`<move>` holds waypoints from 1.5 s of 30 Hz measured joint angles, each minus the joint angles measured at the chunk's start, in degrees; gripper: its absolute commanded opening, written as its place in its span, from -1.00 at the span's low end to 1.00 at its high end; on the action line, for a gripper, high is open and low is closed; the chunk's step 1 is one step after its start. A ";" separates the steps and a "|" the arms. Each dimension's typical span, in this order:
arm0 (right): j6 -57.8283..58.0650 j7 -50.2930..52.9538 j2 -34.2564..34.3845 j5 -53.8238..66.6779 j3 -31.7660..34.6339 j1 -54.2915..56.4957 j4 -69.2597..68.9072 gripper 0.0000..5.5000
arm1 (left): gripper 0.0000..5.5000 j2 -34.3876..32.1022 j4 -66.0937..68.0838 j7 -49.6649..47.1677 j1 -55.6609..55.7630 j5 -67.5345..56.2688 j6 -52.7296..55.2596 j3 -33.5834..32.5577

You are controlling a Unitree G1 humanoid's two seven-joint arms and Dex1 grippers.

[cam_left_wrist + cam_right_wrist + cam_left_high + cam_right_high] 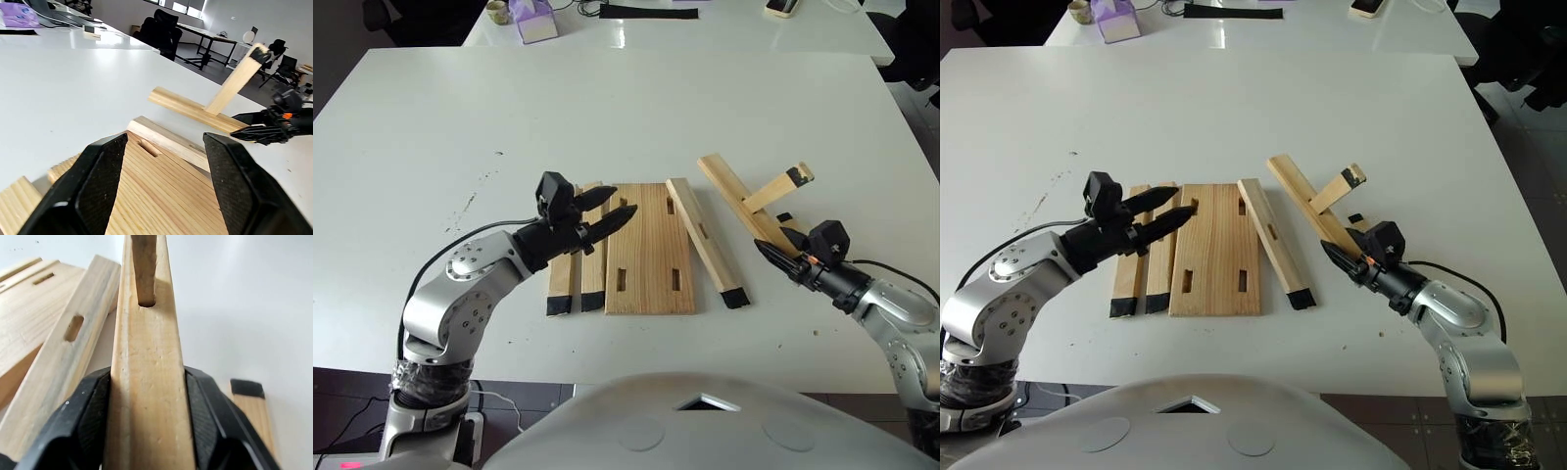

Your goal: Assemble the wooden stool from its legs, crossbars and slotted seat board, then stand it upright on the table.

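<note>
The slotted seat board (651,245) lies flat on the white table (607,108). Two legs (566,266) lie side by side against its left edge. A third leg (705,240) with a black tip lies on its right. Farther right is a leg (734,191) with a crossbar (781,188) standing in its slot. My right gripper (769,252) is shut on that leg's near end, with the fingers (83,421) pressed to both sides of the leg (146,357). My left gripper (609,209) hovers open over the seat board's (161,196) far left corner.
A short wooden piece with a black tip (247,396) lies beside the held leg. A second table behind carries a purple box (533,20), a cup (497,12) and a black strip (648,12). The far half of the white table is bare.
</note>
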State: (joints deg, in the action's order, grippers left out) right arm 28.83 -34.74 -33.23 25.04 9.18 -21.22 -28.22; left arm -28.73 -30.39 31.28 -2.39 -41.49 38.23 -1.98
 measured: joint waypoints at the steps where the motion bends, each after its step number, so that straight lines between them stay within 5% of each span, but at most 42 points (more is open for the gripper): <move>1: 0.49 -0.06 0.01 0.69 0.13 0.40 -0.56 -0.25 | 0.04 0.50 0.88 -1.07 1.19 0.40 0.23 0.12; 10: 12.15 -5.05 -3.42 26.70 5.63 10.18 -9.62 -0.25 | 0.51 1.23 1.90 2.71 6.69 -11.42 7.46 -1.31; 18: 19.37 -6.64 -8.34 50.77 10.52 20.08 -4.74 -0.25 | 0.51 2.95 5.35 -0.20 15.89 -38.40 12.12 -9.33; 45: 22.37 -13.56 -12.23 51.36 2.96 21.98 -5.03 -0.25 | 0.51 0.49 1.92 1.47 18.05 -42.69 12.41 -2.88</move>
State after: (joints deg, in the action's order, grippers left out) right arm 51.20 -48.29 -45.46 76.40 12.14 0.76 -33.25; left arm -28.24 -28.47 32.75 15.65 -84.19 50.64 -4.86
